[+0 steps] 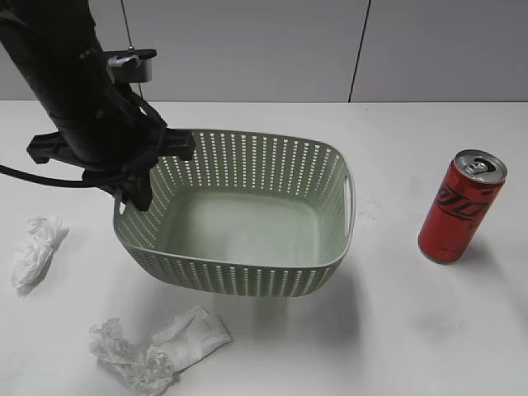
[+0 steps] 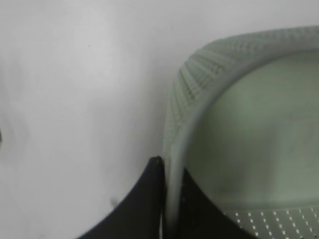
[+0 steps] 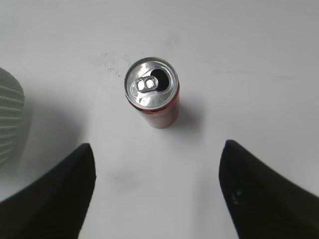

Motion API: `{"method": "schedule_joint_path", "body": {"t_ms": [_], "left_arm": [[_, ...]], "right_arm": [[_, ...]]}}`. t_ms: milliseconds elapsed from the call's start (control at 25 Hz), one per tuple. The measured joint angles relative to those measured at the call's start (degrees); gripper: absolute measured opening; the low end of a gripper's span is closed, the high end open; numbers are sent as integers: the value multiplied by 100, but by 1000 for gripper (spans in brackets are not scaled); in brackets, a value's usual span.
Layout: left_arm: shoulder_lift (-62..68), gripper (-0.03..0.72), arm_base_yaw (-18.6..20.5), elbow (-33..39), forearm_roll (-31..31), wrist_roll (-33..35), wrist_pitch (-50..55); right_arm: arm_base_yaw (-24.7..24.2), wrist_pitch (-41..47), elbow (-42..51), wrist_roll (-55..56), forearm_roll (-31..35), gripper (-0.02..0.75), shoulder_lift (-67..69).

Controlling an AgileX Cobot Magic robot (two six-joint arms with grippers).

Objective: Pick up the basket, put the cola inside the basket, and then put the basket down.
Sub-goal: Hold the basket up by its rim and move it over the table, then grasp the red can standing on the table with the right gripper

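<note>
The pale green perforated basket (image 1: 247,276) is held up a little above the middle of the white table, empty. My left gripper (image 1: 136,194) is shut on its left rim, one finger inside and one outside, as the left wrist view shows (image 2: 169,172) with the basket rim (image 2: 199,89) running up between the fingers. The red cola can (image 1: 458,210) stands upright to the right of the basket, apart from it. In the right wrist view the cola (image 3: 154,97) stands just ahead of my right gripper (image 3: 157,154), which is open, empty and above the table. The right gripper is out of the exterior view.
Two crumpled white wrappers lie on the table: one at the left (image 1: 37,247), one at the front left (image 1: 157,346). The basket's edge shows at the left of the right wrist view (image 3: 10,119). A grey wall stands behind the table.
</note>
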Motion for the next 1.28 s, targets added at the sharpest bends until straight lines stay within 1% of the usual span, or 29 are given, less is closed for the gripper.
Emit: {"method": "schedule_joint_path", "body": {"t_ms": [120, 280, 520, 840, 1080, 1280], "left_arm": [[0, -3, 0, 0, 0, 0, 0], [0, -3, 0, 0, 0, 0, 5], [0, -3, 0, 0, 0, 0, 5], [0, -3, 0, 0, -11, 0, 5], [0, -3, 0, 0, -15, 0, 1], [0, -3, 0, 0, -15, 5, 0]], "right_arm": [[0, 32, -430, 0, -39, 583, 927], [0, 26, -877, 0, -114, 583, 1815], [0, 135, -1033, 6, -114, 583, 2762], [0, 408, -1196, 39, 77, 583, 2987], [0, 534, -1268, 51, -159, 583, 2995], [0, 849, -1443, 56, -335, 583, 2998]]}}
